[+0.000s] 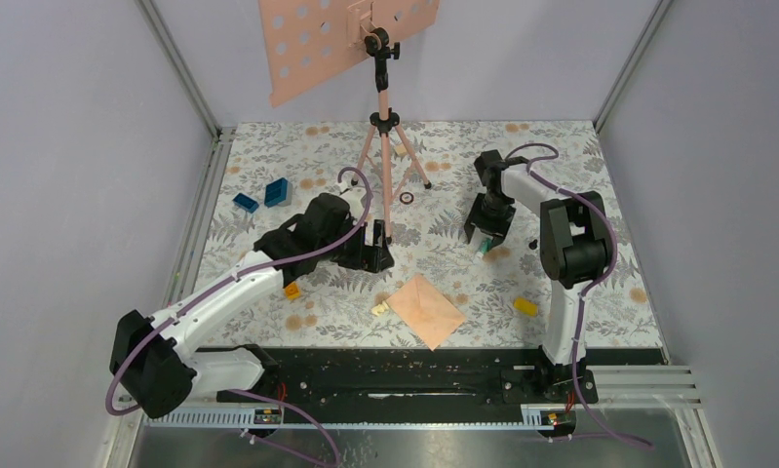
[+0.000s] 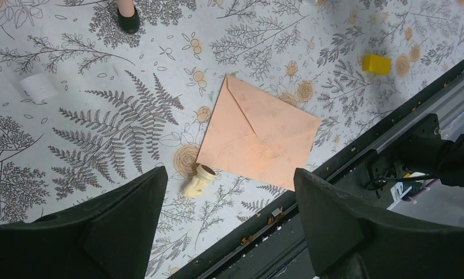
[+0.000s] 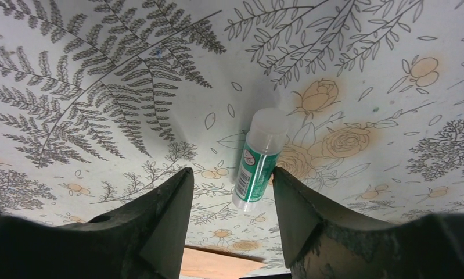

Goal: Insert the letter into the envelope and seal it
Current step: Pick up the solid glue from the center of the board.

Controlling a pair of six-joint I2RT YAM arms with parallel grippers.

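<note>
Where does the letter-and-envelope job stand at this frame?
No letter shows anywhere; the envelope lies flat with flaps folded, so insertion looks done. In hand: the open right tool straddles the glue stick, not yet gripping. The left tool is open behind and to the left of the envelope. Sealing is left.

left pincer (image 2: 229, 174) gapes wide; right pincer (image 3: 230, 174) points down, jaws apart.

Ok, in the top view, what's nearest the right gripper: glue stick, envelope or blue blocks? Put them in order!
1. The glue stick, right at the right gripper tips.
2. The envelope, front middle of the table.
3. The blue blocks, far over on the left.
</note>
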